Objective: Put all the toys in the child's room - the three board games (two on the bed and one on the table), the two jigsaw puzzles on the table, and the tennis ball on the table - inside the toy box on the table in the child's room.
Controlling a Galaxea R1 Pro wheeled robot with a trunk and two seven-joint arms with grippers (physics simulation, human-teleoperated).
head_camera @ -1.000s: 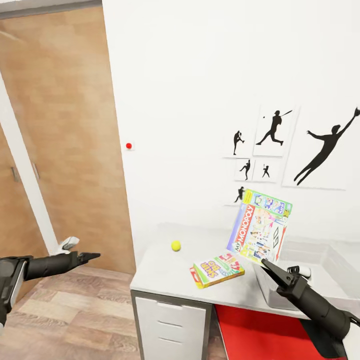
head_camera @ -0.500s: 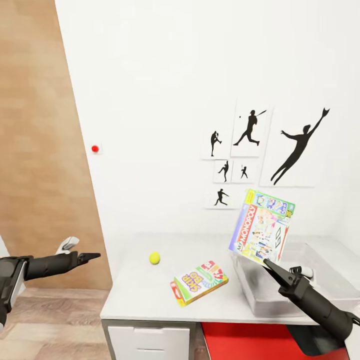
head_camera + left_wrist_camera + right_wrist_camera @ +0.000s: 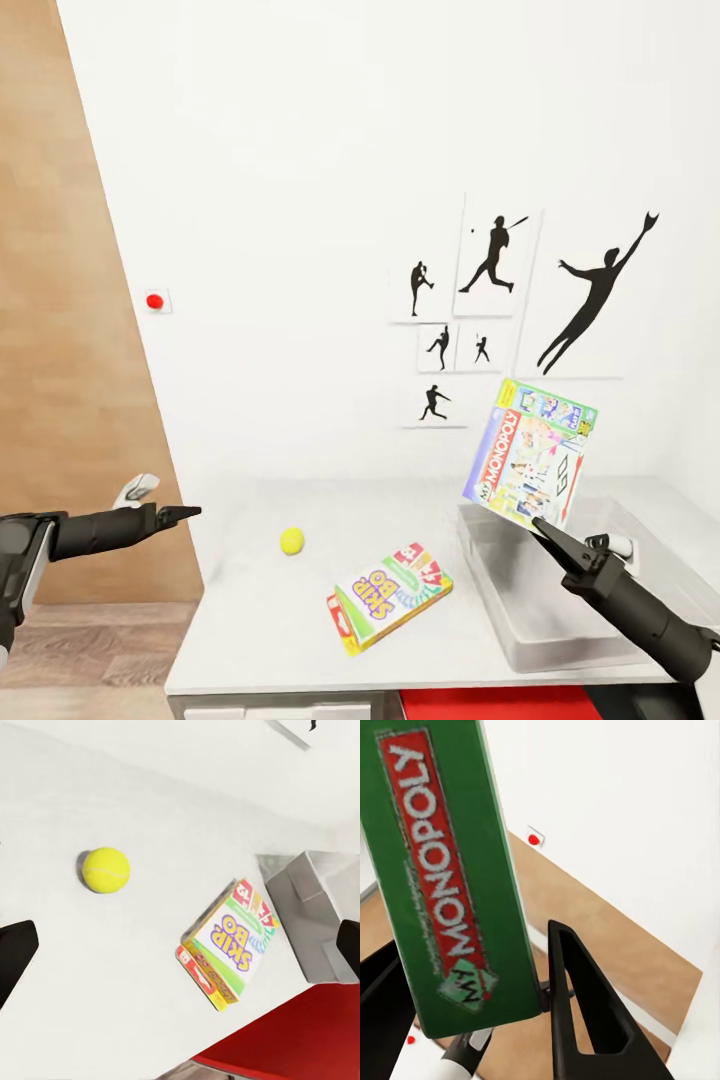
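My right gripper (image 3: 546,527) is shut on the lower edge of a Monopoly board game (image 3: 530,463), holding it upright and tilted above the grey toy box (image 3: 560,612) at the table's right end. In the right wrist view the green Monopoly box (image 3: 446,870) sits between the two black fingers (image 3: 585,1012). A Skip-Bo game (image 3: 390,597) lies flat on the white table (image 3: 250,620), and a yellow tennis ball (image 3: 292,541) rests to its left. My left gripper (image 3: 186,514) hovers open off the table's left end; its wrist view looks down on the tennis ball (image 3: 106,870) and Skip-Bo game (image 3: 225,945).
A wooden door (image 3: 60,400) stands at the left beside the white wall with baseball silhouette pictures (image 3: 500,300) and a small red dot (image 3: 154,301). Something red (image 3: 480,703) shows below the table's front edge.
The camera has swung right and closer, so the table and wall pictures slid left and the door partly left the frame. Both arms hold their poses; the Monopoly box stays gripped.
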